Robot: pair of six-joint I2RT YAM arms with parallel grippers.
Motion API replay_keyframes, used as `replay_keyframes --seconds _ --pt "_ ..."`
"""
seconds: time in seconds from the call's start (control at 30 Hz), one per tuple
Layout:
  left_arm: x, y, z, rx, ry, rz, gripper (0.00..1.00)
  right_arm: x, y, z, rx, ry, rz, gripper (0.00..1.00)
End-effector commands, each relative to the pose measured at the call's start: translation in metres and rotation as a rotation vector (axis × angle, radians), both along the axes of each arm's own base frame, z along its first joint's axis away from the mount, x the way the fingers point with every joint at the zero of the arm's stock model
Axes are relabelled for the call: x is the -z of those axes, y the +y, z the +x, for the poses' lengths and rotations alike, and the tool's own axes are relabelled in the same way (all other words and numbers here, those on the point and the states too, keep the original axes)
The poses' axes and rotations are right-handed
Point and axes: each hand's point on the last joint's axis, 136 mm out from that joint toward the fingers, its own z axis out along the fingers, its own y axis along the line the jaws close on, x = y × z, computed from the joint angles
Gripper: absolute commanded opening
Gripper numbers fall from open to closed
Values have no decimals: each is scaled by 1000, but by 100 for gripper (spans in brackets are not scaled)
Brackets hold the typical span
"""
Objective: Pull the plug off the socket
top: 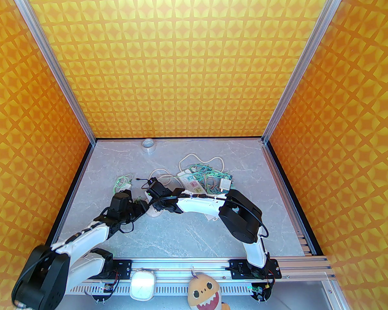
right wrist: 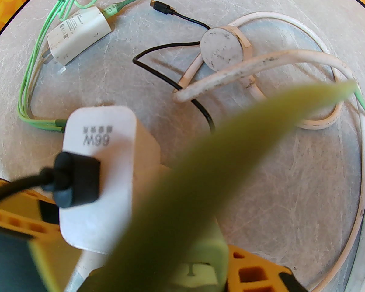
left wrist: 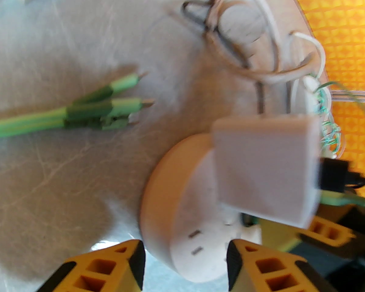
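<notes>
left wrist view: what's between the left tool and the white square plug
In the left wrist view, the round white socket's face lies between the left tool and the white square plug.

Charger (right wrist: 97,175) outside jaws, black cable (right wrist: 76,182) plugged in.

The charger plug (right wrist: 100,151) is a white, round-cornered block printed "66W", with a black cable (right wrist: 76,181) plugged into its outer face. It sits on the socket (left wrist: 188,211) — a low, round white puck lying flat on the grey marbled table (left wrist: 48,178) — over one side of its top face and slightly tilted. Its prongs are hidden. Two free slots show beside it.
</notes>
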Motion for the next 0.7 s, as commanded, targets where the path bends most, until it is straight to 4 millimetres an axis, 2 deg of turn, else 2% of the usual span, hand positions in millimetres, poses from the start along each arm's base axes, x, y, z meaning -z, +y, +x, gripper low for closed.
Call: replay_keyframes --seconds 0.0,0.17,0.27,0.5,0.67 --pt "1 -6 6 6 -10 25 47 -19 0 -5 4 -11 34 26" --pt "18 -5 -3 10 51 118 39 -18 0 -7 -1 -8 33 26" --pt "29 -2 -8 -4 86 141 31 -17 0 -7 -3 -11 24 26" --pt "42 8 -16 -32 143 189 28 -24 -8 -4 15 -38 16 25" --pt "44 8 -17 -32 156 197 27 -33 -4 -5 24 7 106 24"
